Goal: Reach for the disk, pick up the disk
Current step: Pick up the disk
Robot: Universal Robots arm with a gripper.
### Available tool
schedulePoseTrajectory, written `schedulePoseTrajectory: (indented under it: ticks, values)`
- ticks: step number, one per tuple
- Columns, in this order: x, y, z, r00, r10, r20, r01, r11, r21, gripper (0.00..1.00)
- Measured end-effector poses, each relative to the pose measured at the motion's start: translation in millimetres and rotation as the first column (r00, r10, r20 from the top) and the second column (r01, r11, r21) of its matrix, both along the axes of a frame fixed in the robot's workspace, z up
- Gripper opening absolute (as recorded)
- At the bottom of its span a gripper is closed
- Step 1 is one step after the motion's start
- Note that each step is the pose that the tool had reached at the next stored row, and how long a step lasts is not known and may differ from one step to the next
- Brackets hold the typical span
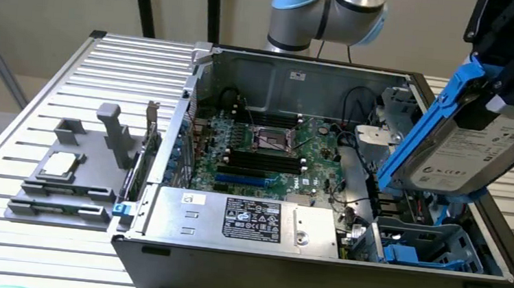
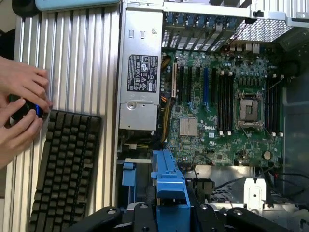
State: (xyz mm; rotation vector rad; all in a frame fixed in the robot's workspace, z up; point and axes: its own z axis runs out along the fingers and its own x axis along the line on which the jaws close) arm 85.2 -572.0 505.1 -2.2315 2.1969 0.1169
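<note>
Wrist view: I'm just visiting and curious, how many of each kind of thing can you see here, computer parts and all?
Person's hands: 2
Keyboard: 1
Power supply: 1
Motherboard: 1
Disk: 1
Total: 6

The disk [image 1: 477, 151] has its upper end hidden behind the gripper [image 1: 507, 60], itself cut off by the edge.

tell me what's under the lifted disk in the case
The disk hangs tilted in the claw above the blue drive cage, whose top bay looks vacant. The cage's lower bays and the cables behind the disk are covered.
</note>
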Motion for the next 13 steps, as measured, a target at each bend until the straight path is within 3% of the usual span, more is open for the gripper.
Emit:
schedulePoseTrajectory:
  ticks: [6,8,13]
  values:
    - [23.2,-9.6,0.1,1.0,0.0,0.0,0.0,1.0,0.0028,0.33]
    - [25.3,-12.6,0.1,1.0,0.0,0.0,0.0,1.0,0.0039,0.33]
    - [25.4,-13.8,0.0,1.0,0.0,0.0,0.0,1.0,0.0045,0.33]
